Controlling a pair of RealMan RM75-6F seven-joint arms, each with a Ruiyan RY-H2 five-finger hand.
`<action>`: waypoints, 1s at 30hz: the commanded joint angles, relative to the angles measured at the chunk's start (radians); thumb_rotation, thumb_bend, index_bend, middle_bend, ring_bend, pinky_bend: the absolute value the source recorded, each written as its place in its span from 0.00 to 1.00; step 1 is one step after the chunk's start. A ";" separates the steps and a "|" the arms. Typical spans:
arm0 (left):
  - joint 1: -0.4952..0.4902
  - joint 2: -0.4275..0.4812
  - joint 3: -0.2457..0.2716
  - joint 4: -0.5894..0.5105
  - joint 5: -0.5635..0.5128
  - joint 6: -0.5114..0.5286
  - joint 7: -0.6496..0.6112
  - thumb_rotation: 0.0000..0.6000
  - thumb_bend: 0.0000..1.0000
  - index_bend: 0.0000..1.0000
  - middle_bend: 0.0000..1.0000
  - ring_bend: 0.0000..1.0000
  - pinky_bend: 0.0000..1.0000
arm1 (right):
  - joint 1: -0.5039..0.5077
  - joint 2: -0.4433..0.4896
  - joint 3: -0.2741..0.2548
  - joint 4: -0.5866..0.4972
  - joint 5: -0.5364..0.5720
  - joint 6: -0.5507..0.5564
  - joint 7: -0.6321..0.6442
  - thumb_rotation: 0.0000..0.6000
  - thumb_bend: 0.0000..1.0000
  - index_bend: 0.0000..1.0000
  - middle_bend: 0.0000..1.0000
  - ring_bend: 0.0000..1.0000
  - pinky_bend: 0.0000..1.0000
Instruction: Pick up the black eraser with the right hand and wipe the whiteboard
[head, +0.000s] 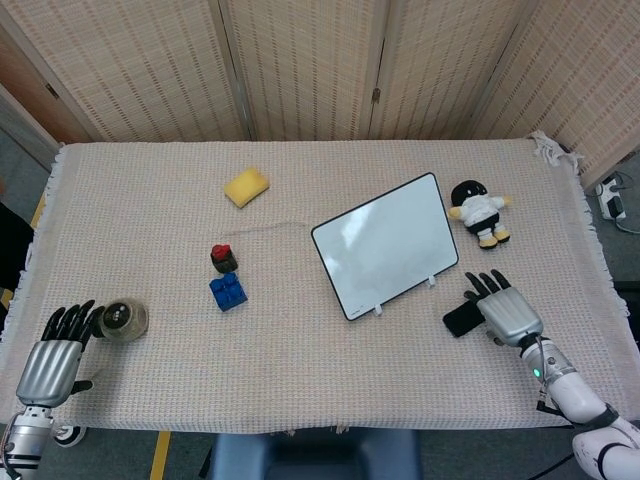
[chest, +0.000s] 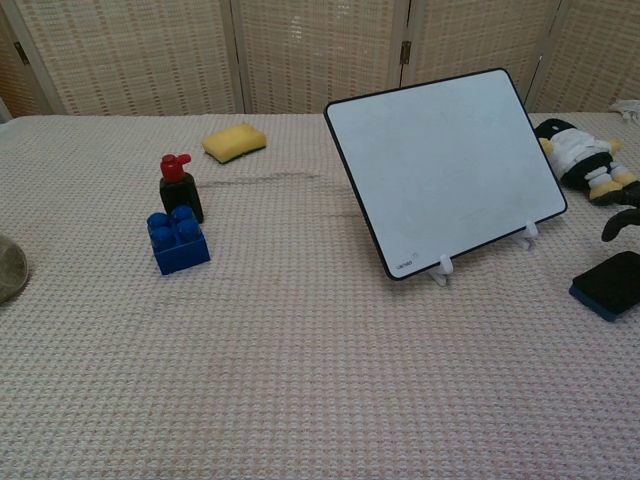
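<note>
The black eraser (head: 461, 318) (chest: 609, 284) lies flat on the cloth, just front-right of the whiteboard (head: 385, 244) (chest: 446, 165), which leans tilted on small white feet. My right hand (head: 505, 311) hovers over the eraser's right end with its fingers spread, holding nothing. In the chest view only its dark fingertips (chest: 622, 222) show at the right edge, above the eraser. My left hand (head: 52, 356) sits at the front-left corner, fingers apart, next to a round grey object (head: 125, 319).
A penguin plush (head: 478, 212) lies right of the board. A blue brick (head: 229, 291), a black-and-red piece (head: 224, 257) and a yellow sponge (head: 246, 186) sit left of the board. The table edge (head: 320, 428) runs close behind both hands.
</note>
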 joint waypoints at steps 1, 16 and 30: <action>-0.001 -0.005 -0.006 0.006 -0.020 -0.007 0.015 1.00 0.21 0.04 0.05 0.00 0.00 | 0.026 -0.045 -0.011 0.044 0.011 -0.033 0.022 1.00 0.31 0.25 0.00 0.00 0.00; -0.015 0.001 -0.009 0.017 -0.043 -0.025 -0.012 1.00 0.21 0.03 0.05 0.00 0.00 | 0.049 -0.106 -0.029 0.109 0.011 -0.011 0.058 1.00 0.31 0.36 0.00 0.00 0.00; -0.024 -0.005 -0.019 0.022 -0.091 -0.048 0.002 1.00 0.21 0.03 0.05 0.01 0.00 | 0.047 -0.119 -0.038 0.143 -0.030 0.059 0.124 1.00 0.31 0.56 0.00 0.04 0.00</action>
